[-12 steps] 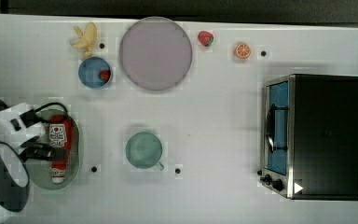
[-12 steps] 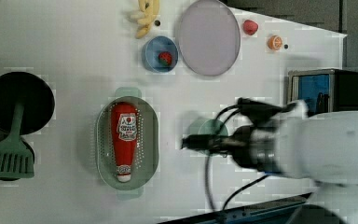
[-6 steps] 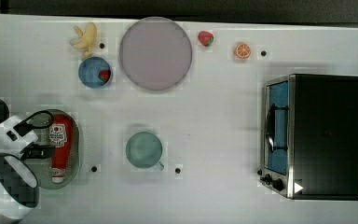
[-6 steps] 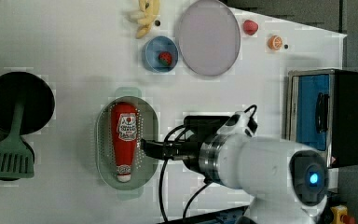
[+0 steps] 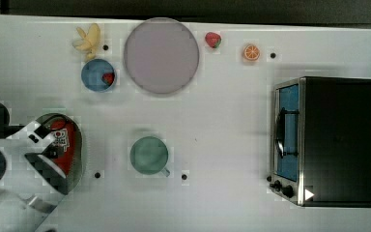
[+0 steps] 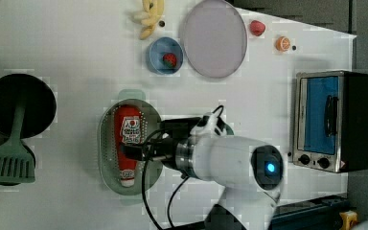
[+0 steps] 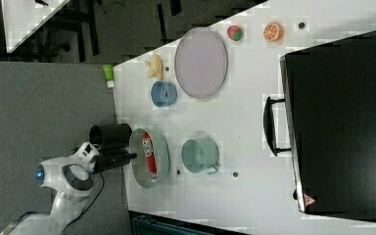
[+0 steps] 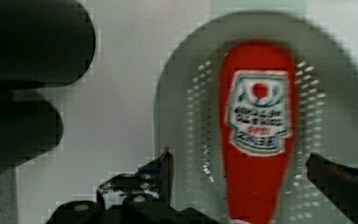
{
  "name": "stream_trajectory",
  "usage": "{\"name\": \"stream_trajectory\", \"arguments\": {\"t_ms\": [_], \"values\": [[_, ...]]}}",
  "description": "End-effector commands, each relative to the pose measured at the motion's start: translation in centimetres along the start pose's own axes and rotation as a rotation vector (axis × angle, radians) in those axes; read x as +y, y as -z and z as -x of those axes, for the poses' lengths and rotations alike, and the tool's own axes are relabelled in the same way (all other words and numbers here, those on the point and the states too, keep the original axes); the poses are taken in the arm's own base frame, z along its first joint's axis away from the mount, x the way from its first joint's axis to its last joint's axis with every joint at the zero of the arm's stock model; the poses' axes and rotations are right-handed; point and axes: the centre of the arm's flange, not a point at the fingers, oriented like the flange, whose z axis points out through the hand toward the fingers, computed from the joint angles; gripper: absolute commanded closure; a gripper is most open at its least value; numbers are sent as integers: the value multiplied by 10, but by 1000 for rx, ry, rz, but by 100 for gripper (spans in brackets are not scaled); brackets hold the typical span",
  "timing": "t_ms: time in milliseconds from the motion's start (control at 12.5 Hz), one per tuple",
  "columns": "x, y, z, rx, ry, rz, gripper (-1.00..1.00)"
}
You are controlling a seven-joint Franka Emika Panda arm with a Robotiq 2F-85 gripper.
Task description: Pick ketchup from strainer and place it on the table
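The ketchup (image 6: 129, 142) lies flat inside the strainer (image 6: 106, 153), its length running along the basket's long axis, label facing up. The strainer sits on the tabletop (image 6: 76, 48), with a black round pan and a green spatula (image 6: 10, 158) well apart from it toward the left view's left.

The pincer (image 8: 240, 170) hangs over the bottle with its fingers spread wide — in the wrist view one dark fingertip (image 8: 161, 170) stands on one side of the red body and the other on the far side, the bottle between them and neither touching it. In the left view the white arm (image 6: 230, 160) reaches in from the left view's right, its black front end above the strainer's near rim.

A green cup (image 5: 149, 154) stands near the strainer, mostly hidden by the arm in the left view. Farther off are a blue bowl (image 5: 96, 75) with a strawberry in it, a large lilac plate (image 5: 161, 55), bananas (image 5: 88, 37), a loose strawberry (image 5: 213, 39), an orange slice (image 5: 251, 52) — and a toaster oven (image 5: 328, 140) at the top view's right.
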Motion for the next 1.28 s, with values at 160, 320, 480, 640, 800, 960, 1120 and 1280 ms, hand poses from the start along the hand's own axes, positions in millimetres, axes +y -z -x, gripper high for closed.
{"name": "stream_trajectory", "arguments": {"t_ms": [160, 320, 480, 640, 800, 960, 1120, 1280], "values": [[14, -47, 6, -44, -61, -37, -100], [22, -67, 5, -71, -80, -39, -100], [24, -83, 4, -89, -91, -39, -100], [25, -95, 2, -96, -95, -32, -100], [29, -106, 0, -98, -97, -8, -100], [28, -109, 1, -93, -91, 1, -68], [22, -103, -3, -74, -86, -14, -20], [16, -85, -8, -50, -77, -10, -12]]}}
